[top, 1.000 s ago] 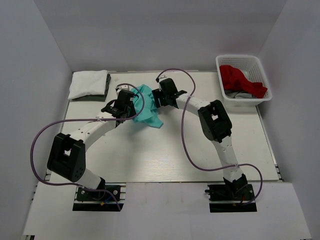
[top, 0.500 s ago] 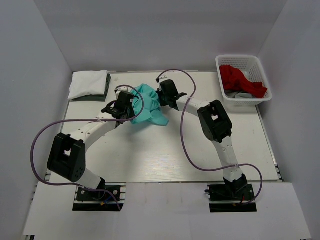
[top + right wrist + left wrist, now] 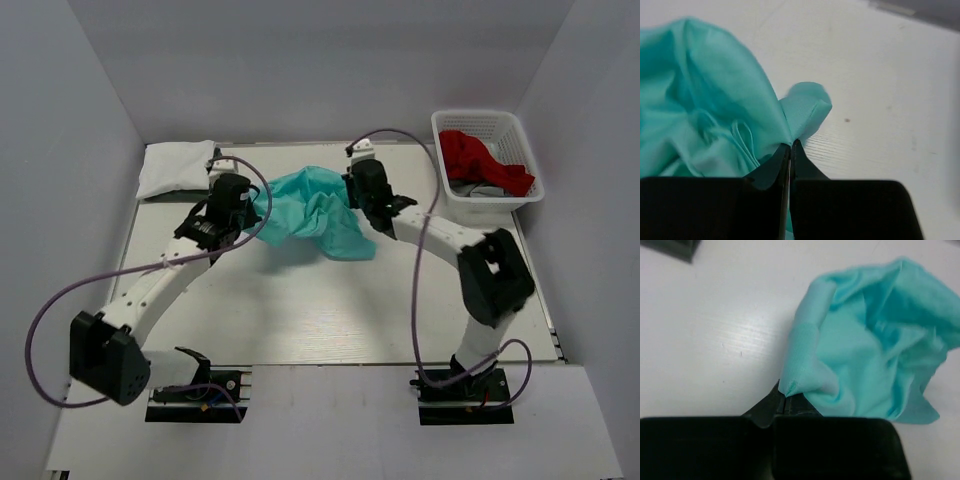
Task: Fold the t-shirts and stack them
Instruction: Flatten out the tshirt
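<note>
The teal-green t-shirt hangs stretched between both grippers over the far middle of the table. My left gripper is shut on its left edge, with a pinched corner of teal cloth at my left gripper tips. My right gripper is shut on the right edge, where the teal-green t-shirt bunches out from my right gripper. A folded white t-shirt lies on a dark grey one at the far left. The red t-shirt sits in the basket.
The white lattice basket stands at the far right corner, holding the red shirt and some grey cloth. Grey walls close in the table on three sides. Purple cables loop from both arms.
Both grippers have moved apart, left one leftward and right one rightward, spreading the teal-green t-shirt between them. The right gripper shut on the shirt's edge.
</note>
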Tool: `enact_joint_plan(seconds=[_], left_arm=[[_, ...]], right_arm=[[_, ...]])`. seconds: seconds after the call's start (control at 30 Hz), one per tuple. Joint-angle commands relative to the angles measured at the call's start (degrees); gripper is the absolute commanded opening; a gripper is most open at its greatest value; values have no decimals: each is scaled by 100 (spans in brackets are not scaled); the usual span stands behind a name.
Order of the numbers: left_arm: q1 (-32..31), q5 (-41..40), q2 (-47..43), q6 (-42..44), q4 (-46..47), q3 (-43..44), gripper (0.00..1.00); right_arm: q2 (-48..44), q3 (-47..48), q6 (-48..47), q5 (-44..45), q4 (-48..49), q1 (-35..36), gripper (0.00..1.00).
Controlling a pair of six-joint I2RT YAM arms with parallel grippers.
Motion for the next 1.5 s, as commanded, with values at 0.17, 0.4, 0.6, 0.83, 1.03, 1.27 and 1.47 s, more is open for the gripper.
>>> enact_joint_plan(seconds=[0.17,0.4,0.6,0.83,1.03,1.27,1.47], left_arm=[[29,-555,-1411,42,58,738,0],[29,-687,-2429,112,366,791,0],[29,-249,-3081,445,313,1054,0],[29,1306,-3802,595,656,1458,0],[29,2300,-3812,666,515,2363,0],[29,2943,-3706,718,444,2936,0],[29,2469,-3294,718,612,2681,0]], right_arm=[[-2824,-966,-458,1128,65,-22,0],[-4765,-1423,-660,1208,-50,-22,0],[-5919,-1125,-765,470,-472,-13,0],[-6648,-185,-739,-1056,-1193,-22,0],[-6886,720,-748,-1833,-1633,-39,0],[-6843,1337,-765,-1948,-1826,-39,0],[-6353,916,-844,-1100,-1318,-22,0]])
